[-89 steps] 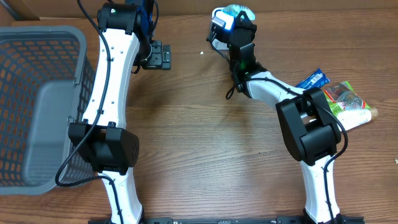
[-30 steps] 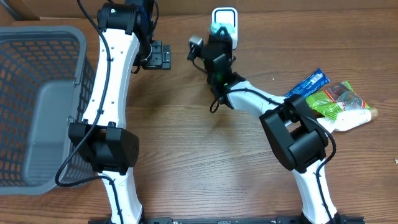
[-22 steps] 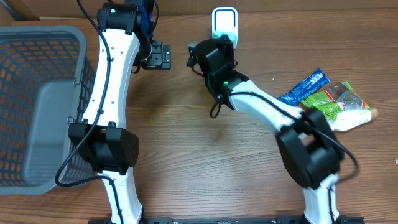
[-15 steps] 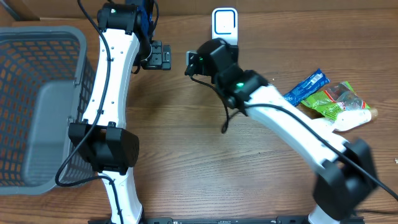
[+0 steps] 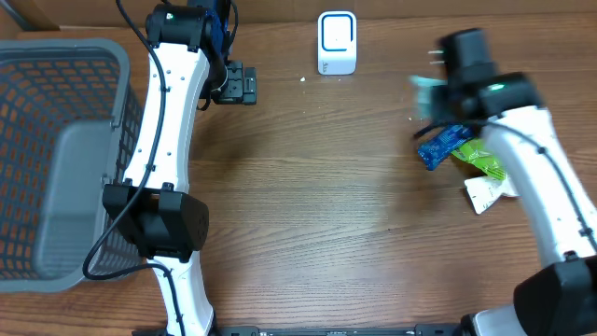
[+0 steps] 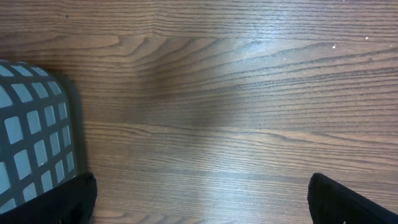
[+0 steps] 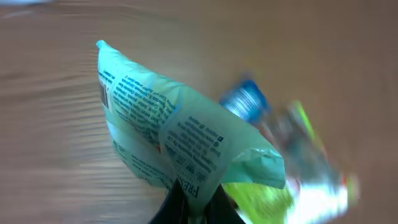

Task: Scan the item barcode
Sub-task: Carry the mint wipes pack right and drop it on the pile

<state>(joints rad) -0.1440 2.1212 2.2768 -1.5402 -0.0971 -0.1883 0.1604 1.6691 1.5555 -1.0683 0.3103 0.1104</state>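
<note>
Mint-green pouch [image 7: 186, 124] hangs pinched in the right jaws, which are clamped together on a gathered fold at one of its edges. The rest of the bag fans out free beyond the grip. From overhead we see it only as a pale blur, held off the counter [image 5: 308, 205]. It is to the right of the scanner [image 5: 337, 42] and well apart from it, close above the blue packet [image 5: 440, 145] and the green packet [image 5: 480, 159]. The left jaws stand wide apart with nothing between them, over bare wood to the left of the scanner, and the basket [image 5: 65, 45] lies further left again.

We judge the pouch light, soft and crinkly, a thin film bag partly puffed with air. It will swing and twist on so small a pinch, and slick film could slide out if we whip it about. We think a hold on the flat seam at the edge suits it best, since that leaves the printed panel uncovered. What looks like a small barcode [image 7: 103, 96] sits near the far corner from the grip. For the scan, that face must be turned toward the scanner window and held taut enough not to wrinkle.
</note>
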